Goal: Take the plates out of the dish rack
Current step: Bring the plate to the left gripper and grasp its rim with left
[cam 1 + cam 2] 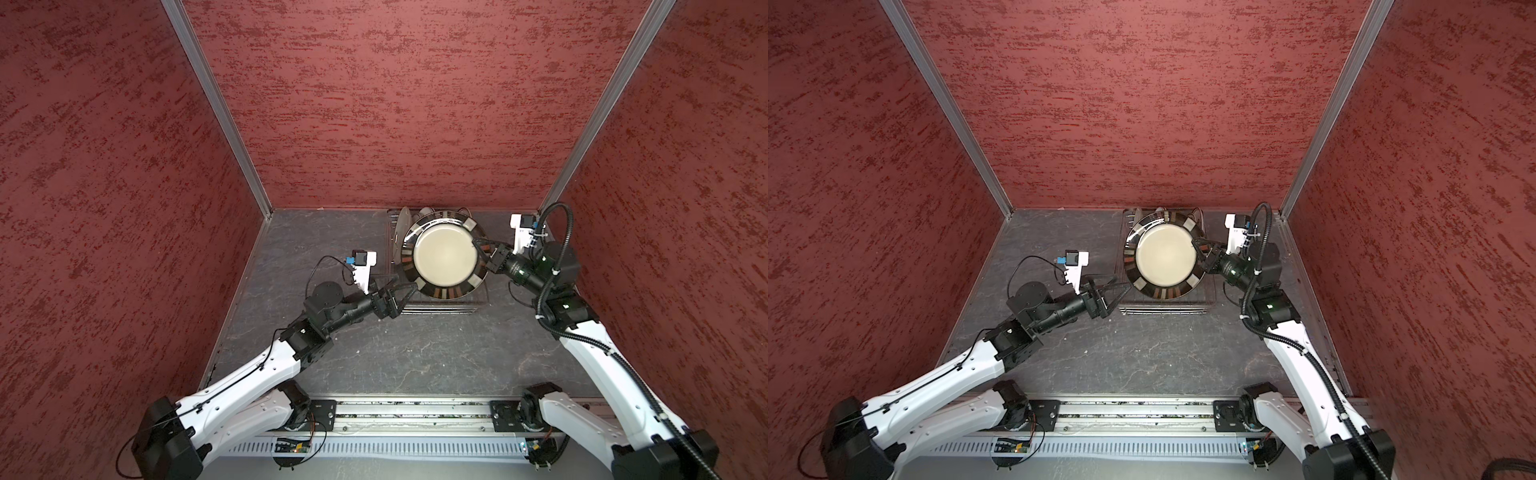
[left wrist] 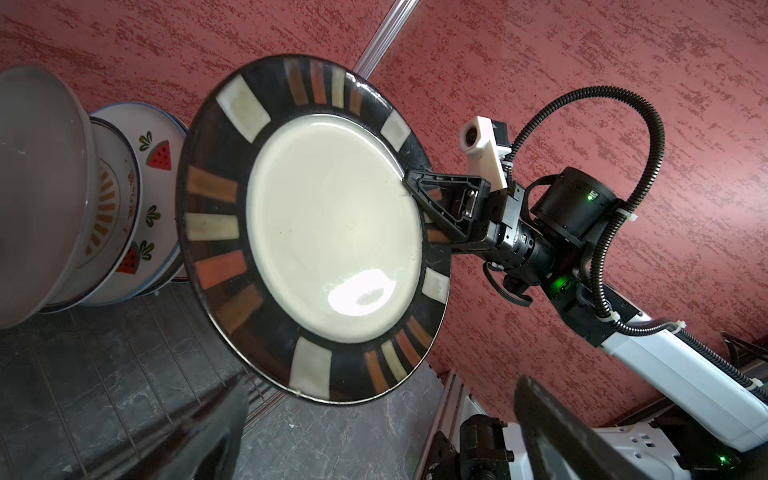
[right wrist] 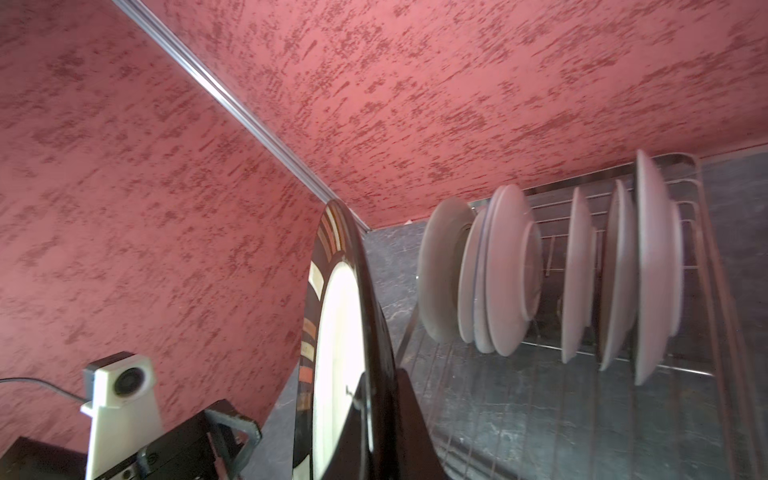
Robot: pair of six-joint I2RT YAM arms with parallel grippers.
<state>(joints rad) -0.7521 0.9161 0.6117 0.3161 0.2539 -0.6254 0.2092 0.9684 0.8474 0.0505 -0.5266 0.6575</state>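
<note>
A dark-rimmed plate with a cream centre and coloured rim blocks hangs tilted above the dish rack. My right gripper is shut on its right rim, as the left wrist view also shows at the plate. My left gripper stands open just off the plate's lower left rim, with nothing between its fingers. Several more plates stand upright in the rack, among them a watermelon-print plate.
The rack sits at the back of a dark marbled table, close to the rear red wall. Red walls close in the left and right sides. A metal rail with the arm bases runs along the front edge.
</note>
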